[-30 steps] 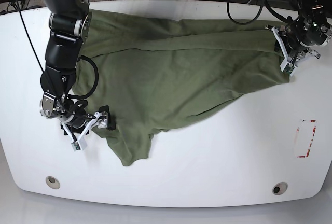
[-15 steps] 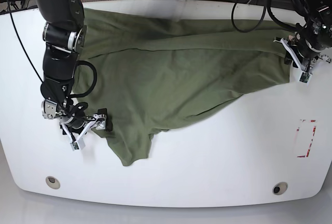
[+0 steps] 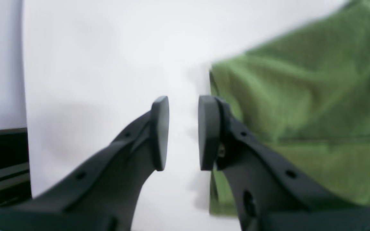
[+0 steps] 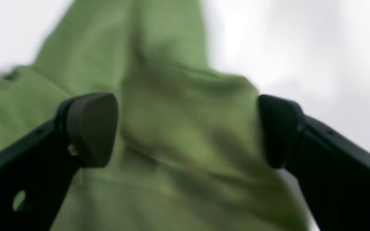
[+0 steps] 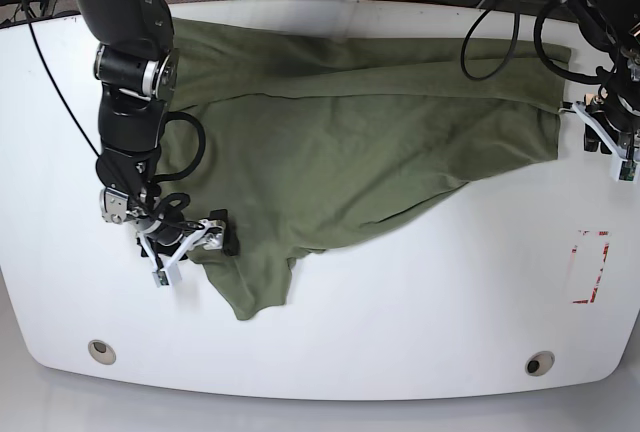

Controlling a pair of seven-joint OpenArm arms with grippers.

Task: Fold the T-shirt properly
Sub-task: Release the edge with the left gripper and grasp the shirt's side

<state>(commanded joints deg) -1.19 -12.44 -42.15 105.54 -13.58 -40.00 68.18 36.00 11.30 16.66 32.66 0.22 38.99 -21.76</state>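
Olive-green T-shirt (image 5: 350, 142) spread on white worktop (image 5: 420, 302); right hand (image 4: 188, 128) spread wide over cloth, left hand (image 3: 183, 134) slightly parted beside its edge.

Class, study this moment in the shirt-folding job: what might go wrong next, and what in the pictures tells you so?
1. The left pincer is over bare table beside the T-shirt edge, gripping nothing; closing here would likely miss the cloth.
2. The right pincer straddles a raised ridge of cloth, open; it may pinch several layers, dragging the already rumpled shirt askew.
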